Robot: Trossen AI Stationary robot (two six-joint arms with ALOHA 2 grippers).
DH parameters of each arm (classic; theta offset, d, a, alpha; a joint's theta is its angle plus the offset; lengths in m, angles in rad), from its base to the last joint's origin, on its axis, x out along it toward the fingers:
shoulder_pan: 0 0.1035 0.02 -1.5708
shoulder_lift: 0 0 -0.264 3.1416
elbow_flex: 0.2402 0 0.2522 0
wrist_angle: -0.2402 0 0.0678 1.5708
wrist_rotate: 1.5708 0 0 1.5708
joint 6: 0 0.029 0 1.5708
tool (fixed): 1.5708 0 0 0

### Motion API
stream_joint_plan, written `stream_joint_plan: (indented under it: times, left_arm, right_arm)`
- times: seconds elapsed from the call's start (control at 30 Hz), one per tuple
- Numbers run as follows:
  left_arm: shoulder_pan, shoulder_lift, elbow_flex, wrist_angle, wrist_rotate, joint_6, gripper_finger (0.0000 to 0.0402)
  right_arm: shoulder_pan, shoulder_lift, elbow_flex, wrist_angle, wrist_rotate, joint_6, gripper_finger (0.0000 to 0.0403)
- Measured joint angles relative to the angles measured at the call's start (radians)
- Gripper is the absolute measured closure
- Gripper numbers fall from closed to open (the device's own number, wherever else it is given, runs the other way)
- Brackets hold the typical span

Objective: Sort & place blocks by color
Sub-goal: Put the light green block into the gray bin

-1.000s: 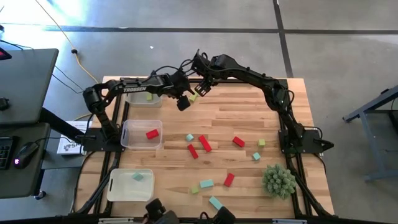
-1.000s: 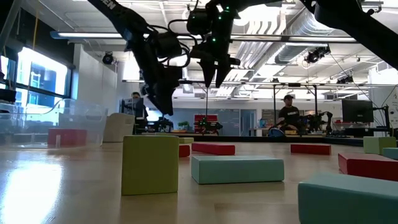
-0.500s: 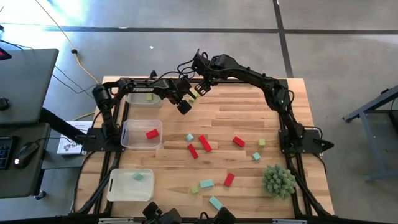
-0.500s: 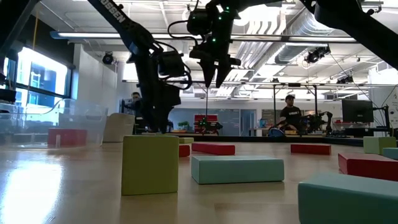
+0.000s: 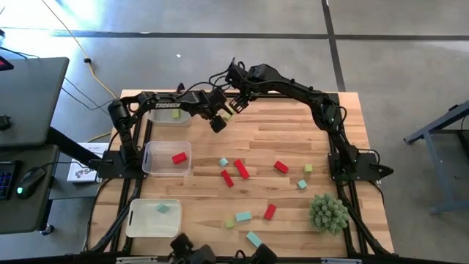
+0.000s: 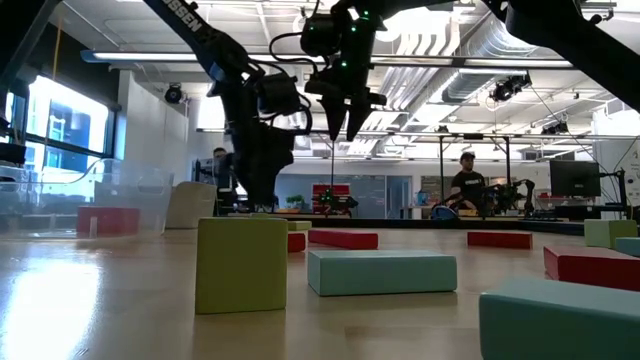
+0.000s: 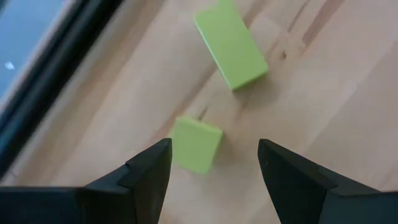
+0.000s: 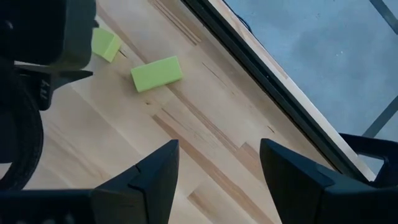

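Note:
Two yellow-green blocks lie flat on the wood near the table's far edge: a small cube (image 7: 194, 144) and a bar (image 7: 231, 43), which also show as the cube (image 8: 106, 43) and the bar (image 8: 157, 73) in the right wrist view. My left gripper (image 7: 214, 165) hangs open just above the cube, pointing steeply down, with one finger on either side and apart from it; it also shows as the left gripper (image 5: 218, 123) in the high view. My right gripper (image 5: 237, 103) hangs open higher up beside it, holding nothing. More red, teal and yellow-green blocks lie across the table's middle.
Three clear bins stand along the left side: the far bin (image 5: 163, 119) holds a yellow-green block, the middle bin (image 5: 155, 166) a red one, the near bin (image 5: 141, 220) a teal one. A spiky green plant ball (image 5: 327, 213) sits near right. People show in the room behind.
My left gripper has sunk toward the table over the yellow-green blocks near the far edge and rolled a little. It has stayed open.

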Motion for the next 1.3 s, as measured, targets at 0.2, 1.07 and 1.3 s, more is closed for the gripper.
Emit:
stream_joint_plan:
  times: [0.2,1.07,1.3]
  left_arm:
    - [0.019,0.006,0.001,0.013,-0.009,0.008,0.0174]
    - [0.050,0.103,0.001,0.051,0.046,0.054,0.0207]
    - [0.050,0.100,0.002,0.050,0.044,0.124,0.0290]
  right_arm:
    - [0.000,0.000,0.000,0.001,-0.037,-0.001,0.0190]
    - [0.000,0.000,0.000,0.022,-0.040,-0.002,0.0190]
    - [0.000,0.000,0.000,0.026,-0.040,-0.001,0.0190]
